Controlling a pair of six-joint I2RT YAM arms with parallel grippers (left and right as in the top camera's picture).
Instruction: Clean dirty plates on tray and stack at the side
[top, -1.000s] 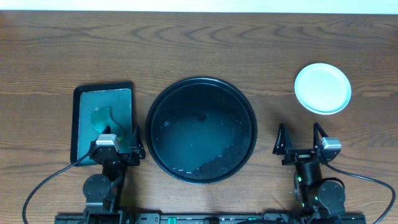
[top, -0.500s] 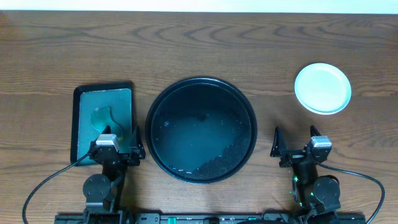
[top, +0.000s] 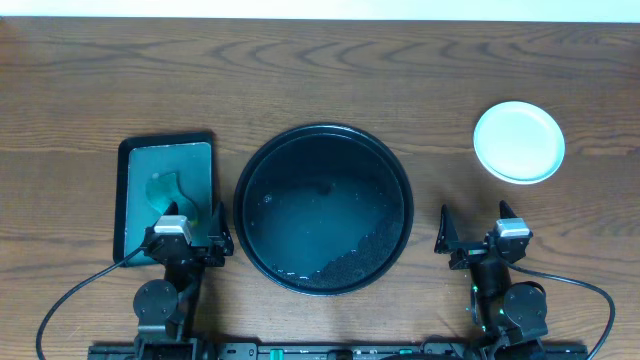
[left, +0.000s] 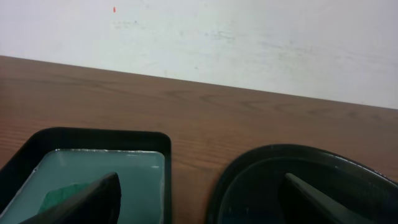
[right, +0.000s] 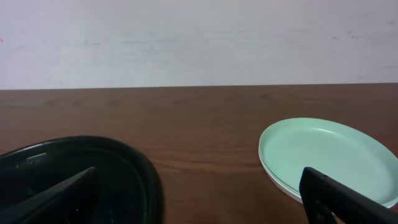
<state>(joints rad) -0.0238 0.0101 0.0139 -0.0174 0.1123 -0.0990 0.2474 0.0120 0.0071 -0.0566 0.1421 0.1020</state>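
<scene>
Plates (top: 519, 142): stacked, right of frame, just above right gripper (top: 476, 222), the nearer arm. Tray (top: 300, 190) centre, holding none. Left gripper (top: 190, 226) lower left. Both jaws apart.

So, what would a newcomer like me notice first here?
The big round black tray in the middle of the wooden table, with no plates on it, just a few specks. Then the pale plates stacked at the far right, mint green on top, and a smaller rectangular tray with a teal inside on the left.
</scene>
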